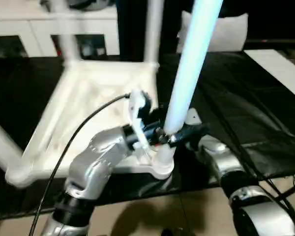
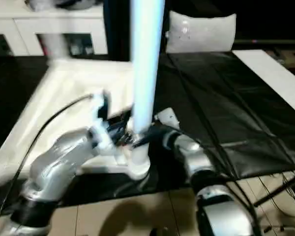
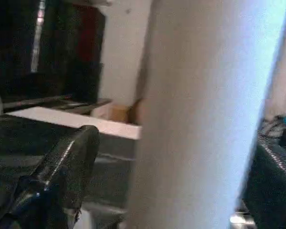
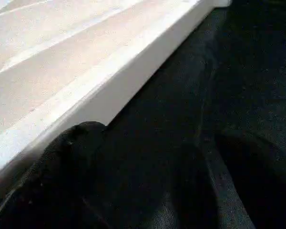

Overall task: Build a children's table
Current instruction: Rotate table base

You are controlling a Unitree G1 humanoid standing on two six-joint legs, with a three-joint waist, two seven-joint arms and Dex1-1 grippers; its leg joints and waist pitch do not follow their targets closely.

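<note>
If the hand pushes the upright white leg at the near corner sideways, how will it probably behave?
The leg looks stiff, so it would probably lean as one piece, not bend. It is tall over a small corner socket, so it may tip or pop out. Its smooth round surface may slip in the left hand.

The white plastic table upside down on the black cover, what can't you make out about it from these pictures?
- White plastic table: ribs on its underside blurred in both eye views.
- Near-corner tapered white leg: top cut off by the frame edge; its seating in the round corner socket is hidden by the left gripper.
- Far legs: tops cut off.
- Right gripper: dark against the black cover.
</note>
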